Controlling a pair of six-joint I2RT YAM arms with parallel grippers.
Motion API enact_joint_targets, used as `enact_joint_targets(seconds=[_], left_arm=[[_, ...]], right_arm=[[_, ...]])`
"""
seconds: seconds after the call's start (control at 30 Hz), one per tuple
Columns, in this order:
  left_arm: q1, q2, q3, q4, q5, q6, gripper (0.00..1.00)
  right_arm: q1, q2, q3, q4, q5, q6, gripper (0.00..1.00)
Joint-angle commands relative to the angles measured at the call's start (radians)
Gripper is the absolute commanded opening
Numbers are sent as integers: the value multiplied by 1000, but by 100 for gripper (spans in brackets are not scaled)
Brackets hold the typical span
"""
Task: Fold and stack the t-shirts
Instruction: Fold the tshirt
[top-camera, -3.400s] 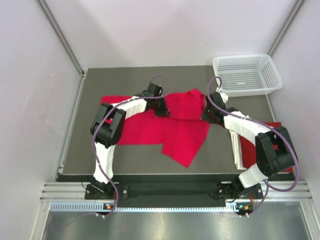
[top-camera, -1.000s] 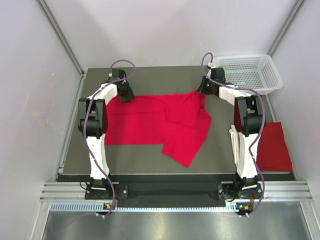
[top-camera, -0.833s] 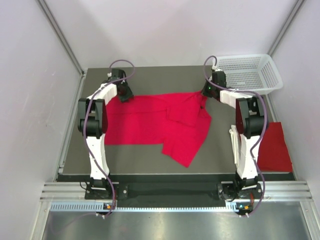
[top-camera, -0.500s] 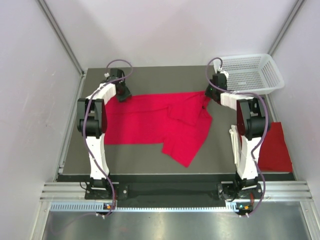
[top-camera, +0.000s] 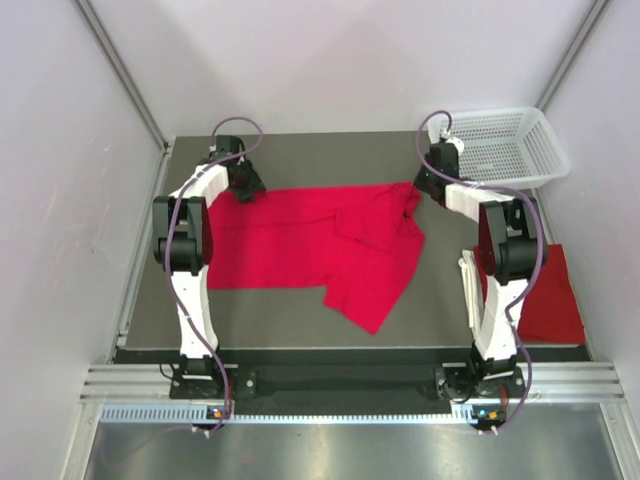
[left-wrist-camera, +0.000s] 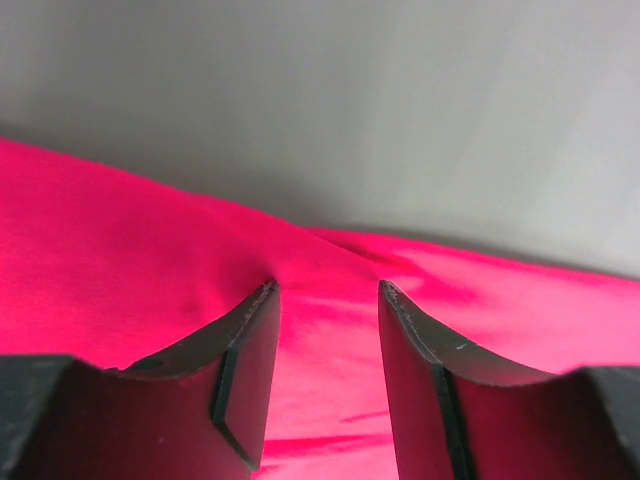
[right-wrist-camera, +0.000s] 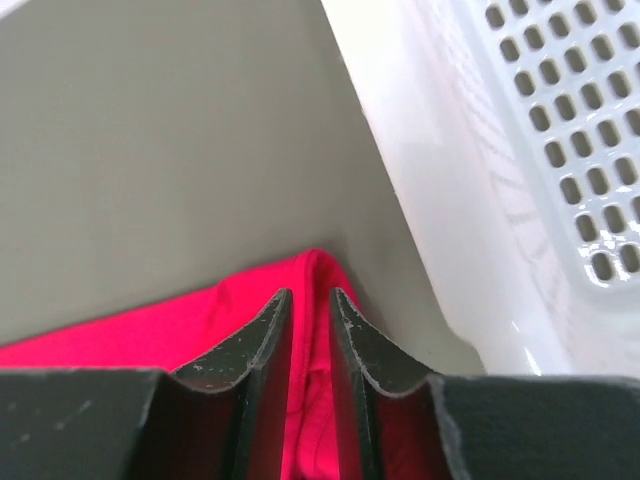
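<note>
One red t-shirt (top-camera: 310, 245) lies spread across the grey table, its near right part folded over in a skewed flap. My left gripper (top-camera: 243, 186) is at its far left corner. In the left wrist view that gripper (left-wrist-camera: 327, 290) stands open, with the t-shirt (left-wrist-camera: 120, 230) lying flat under the gap. My right gripper (top-camera: 420, 190) is at the far right corner. In the right wrist view its jaws (right-wrist-camera: 310, 295) are narrowly apart, and a raised fold of the t-shirt (right-wrist-camera: 150, 320) sits in the gap. A second red t-shirt (top-camera: 550, 295) lies folded at the table's right edge.
A white mesh basket (top-camera: 500, 150) stands at the far right corner of the table, its wall (right-wrist-camera: 520, 150) close beside my right gripper. Grey walls enclose the table on three sides. Both arms stretch far out from their bases.
The right gripper's jaws have parted and it has moved toward the far side of the table. The left gripper has moved to the far left. The shirt's far edge lies straighter.
</note>
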Motion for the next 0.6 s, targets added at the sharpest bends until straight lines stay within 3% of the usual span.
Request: enact_joint_targets(seconds=[0.0, 0.13, 0.3, 0.37, 0.47, 0.57], left_arm=[[-9, -62, 44, 34, 122, 16, 49], [-18, -121, 31, 22, 150, 17, 50], [-29, -204, -65, -33, 114, 1, 50], [-32, -265, -138, -53, 47, -28, 50], [-30, -367, -264, -84, -83, -91, 50], [-23, -454, -376, -113, -175, -156, 49]], right_arm=[[-12, -125, 30, -22, -30, -16, 22], [6, -201, -1, -90, -70, -19, 22], [53, -325, -57, -300, -90, 66, 26], [109, -391, -94, -430, -9, 121, 30], [202, -505, -218, -499, 4, 192, 35], [313, -629, -379, -510, 28, 369, 36]])
